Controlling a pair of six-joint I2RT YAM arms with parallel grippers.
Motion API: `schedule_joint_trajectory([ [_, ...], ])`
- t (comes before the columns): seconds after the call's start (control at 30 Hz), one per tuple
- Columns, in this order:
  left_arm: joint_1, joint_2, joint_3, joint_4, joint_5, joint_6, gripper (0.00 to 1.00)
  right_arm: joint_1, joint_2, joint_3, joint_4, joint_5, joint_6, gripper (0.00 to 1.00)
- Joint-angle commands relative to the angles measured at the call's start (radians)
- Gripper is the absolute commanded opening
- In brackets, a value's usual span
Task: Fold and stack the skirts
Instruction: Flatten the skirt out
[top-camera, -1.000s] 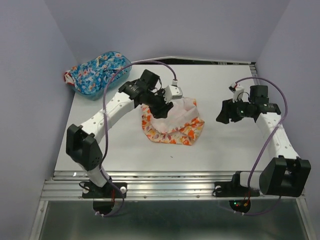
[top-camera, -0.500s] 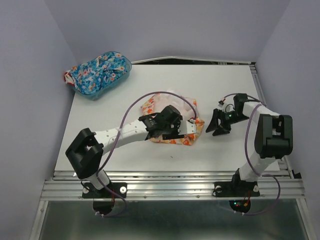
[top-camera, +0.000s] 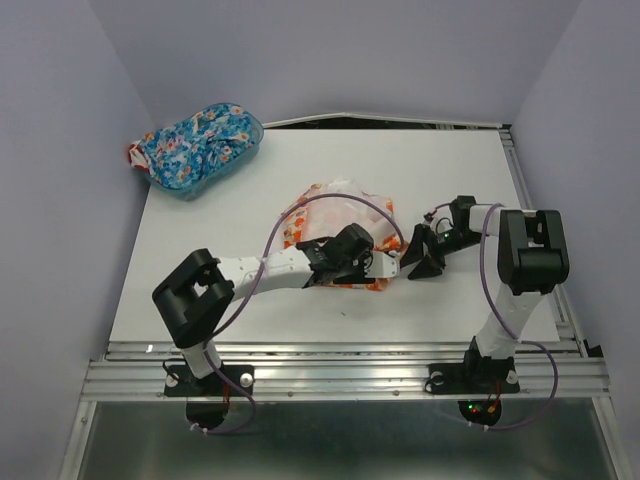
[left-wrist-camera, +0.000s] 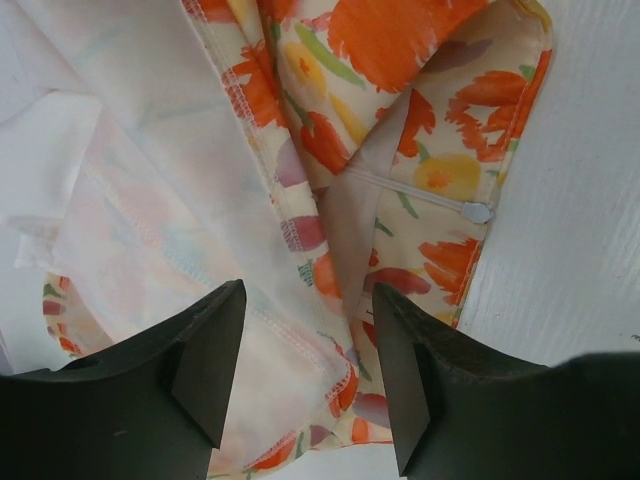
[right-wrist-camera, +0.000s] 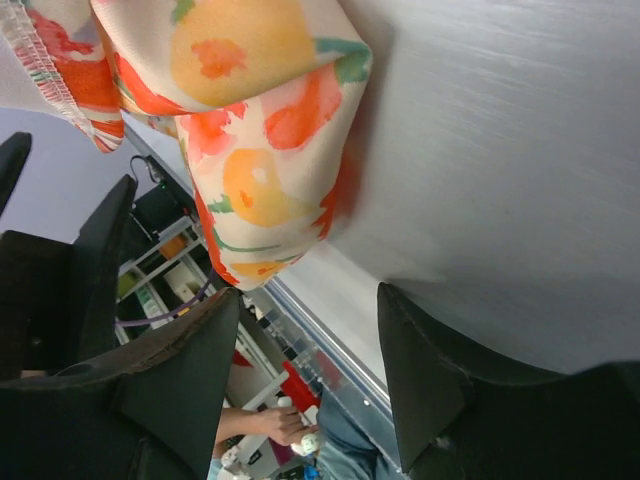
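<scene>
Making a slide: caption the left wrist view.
Open left gripper poised over the crumpled cream floral skirt, zipper showing.

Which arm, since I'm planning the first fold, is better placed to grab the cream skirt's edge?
Left, I'd judge. The left gripper, open, is right over the cream skirt at its hem, with fabric beneath the gap. The right gripper, also open, sits off the skirt's corner, over the table.

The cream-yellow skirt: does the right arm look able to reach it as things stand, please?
Probably yes: the right gripper sits low, jaws open, just beside the cream-yellow skirt, only bare table between. The left gripper, over the skirt's near edge, might crowd it.
</scene>
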Motion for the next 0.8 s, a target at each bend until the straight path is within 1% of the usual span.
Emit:
schedule_joint_trajectory([
  [0.0, -0.020, -0.001, -0.005, 0.040, -0.006, 0.013, 0.65, 0.035, 0.033, 0.033, 0.077, 0.010, 0.033, 0.63],
  [0.07, -0.027, 0.001, -0.008, 0.043, -0.003, 0.007, 0.66, 0.035, 0.042, 0.031, 0.106, 0.007, 0.049, 0.62],
  [0.17, -0.038, 0.019, -0.024, 0.083, -0.058, 0.005, 0.66, 0.046, 0.062, 0.036, 0.132, 0.022, 0.069, 0.58],
  [0.23, -0.038, 0.036, -0.039, 0.109, -0.117, 0.005, 0.65, 0.046, 0.073, 0.036, 0.143, 0.031, 0.070, 0.57],
  [0.27, -0.038, 0.065, -0.039, 0.140, -0.187, 0.007, 0.65, 0.046, 0.078, 0.036, 0.149, 0.034, 0.072, 0.56],
  [0.33, -0.037, 0.100, -0.021, 0.151, -0.242, 0.010, 0.63, 0.046, 0.091, 0.036, 0.155, 0.044, 0.070, 0.52],
  [0.37, -0.037, 0.117, -0.020, 0.164, -0.269, 0.013, 0.60, 0.046, 0.098, 0.042, 0.158, 0.053, 0.061, 0.46],
  [0.43, -0.037, 0.122, -0.017, 0.175, -0.279, 0.011, 0.56, 0.046, 0.113, 0.050, 0.161, 0.068, 0.049, 0.39],
  [0.47, -0.037, 0.122, -0.013, 0.177, -0.285, 0.008, 0.53, 0.046, 0.115, 0.054, 0.163, 0.076, 0.043, 0.35],
  [0.5, -0.035, 0.122, -0.005, 0.186, -0.294, 0.007, 0.44, 0.046, 0.113, 0.053, 0.166, 0.089, 0.034, 0.26],
  [0.53, -0.033, 0.119, -0.002, 0.189, -0.300, 0.004, 0.39, 0.046, 0.110, 0.053, 0.167, 0.099, 0.026, 0.21],
  [0.57, -0.032, 0.102, 0.001, 0.192, -0.302, 0.002, 0.29, 0.046, 0.107, 0.050, 0.166, 0.112, 0.017, 0.10],
  [0.63, -0.020, 0.073, 0.016, 0.188, -0.283, -0.004, 0.20, 0.046, 0.098, 0.048, 0.166, 0.131, 0.004, 0.01],
  [0.67, -0.017, 0.039, 0.027, 0.162, -0.253, -0.012, 0.12, 0.046, 0.084, 0.047, 0.164, 0.151, -0.002, 0.01],
  [0.7, -0.012, 0.004, 0.048, 0.145, -0.230, -0.016, 0.06, 0.046, 0.076, 0.044, 0.163, 0.162, -0.012, 0.01],
  [0.73, -0.012, 0.004, 0.061, 0.125, -0.208, -0.021, 0.05, 0.046, 0.069, 0.045, 0.163, 0.166, -0.019, 0.01],
  [0.77, -0.007, -0.030, 0.082, 0.079, -0.161, -0.030, 0.03, 0.046, 0.055, 0.047, 0.160, 0.175, -0.029, 0.01],
])
